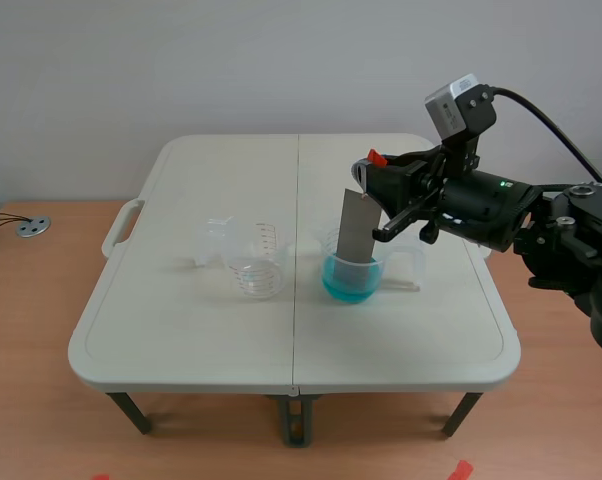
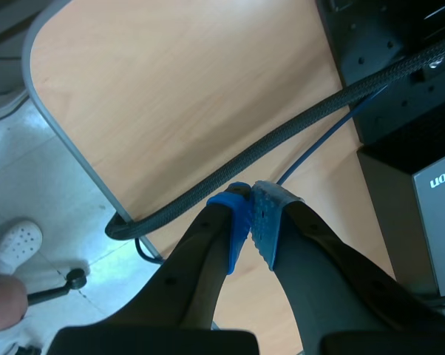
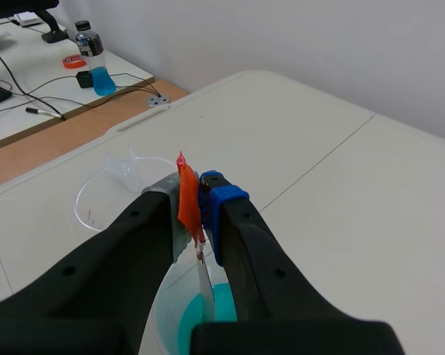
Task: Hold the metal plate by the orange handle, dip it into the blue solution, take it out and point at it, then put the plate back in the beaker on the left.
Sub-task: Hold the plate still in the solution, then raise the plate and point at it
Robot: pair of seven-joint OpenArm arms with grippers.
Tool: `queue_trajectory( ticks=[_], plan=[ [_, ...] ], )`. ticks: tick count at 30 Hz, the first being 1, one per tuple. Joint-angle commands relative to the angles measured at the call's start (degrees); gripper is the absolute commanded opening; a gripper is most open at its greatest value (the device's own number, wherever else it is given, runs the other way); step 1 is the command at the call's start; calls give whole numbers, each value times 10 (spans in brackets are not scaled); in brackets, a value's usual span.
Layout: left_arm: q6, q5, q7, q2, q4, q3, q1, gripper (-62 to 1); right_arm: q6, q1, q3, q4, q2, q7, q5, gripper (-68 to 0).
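metal plate (image 1: 358, 225) tip hidden in beaker (image 1: 353, 282), right gripper (image 3: 199, 200) pinching handle (image 3: 186, 196), left gripper (image 2: 250, 212) closed

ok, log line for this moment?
right hand: shut on orange handle | metal plate: lower end inside blue solution beaker | left hand: shut on nothing

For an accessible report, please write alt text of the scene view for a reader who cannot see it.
The right arm's black gripper holds a thin grey metal plate by its orange handle, the plate's lower end inside a clear beaker of blue solution. Left of it, an empty clear measuring beaker stands on the white folding table.
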Motion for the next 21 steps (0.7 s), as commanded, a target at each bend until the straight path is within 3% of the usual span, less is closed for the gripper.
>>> queue_trajectory(
  ticks=[1,10,21],
  plan=[
    [-3,-3,-3,1,3,0,6,-592,2,10,7,0,2,13,7,-664],
    [-3,-3,-3,1,3,0,6,-592,3,10,8,1,3,43,7,-664],
    [-3,-3,-3,1,3,0,6,-592,22,10,9,33,24,73,7,-664]
  ],
)
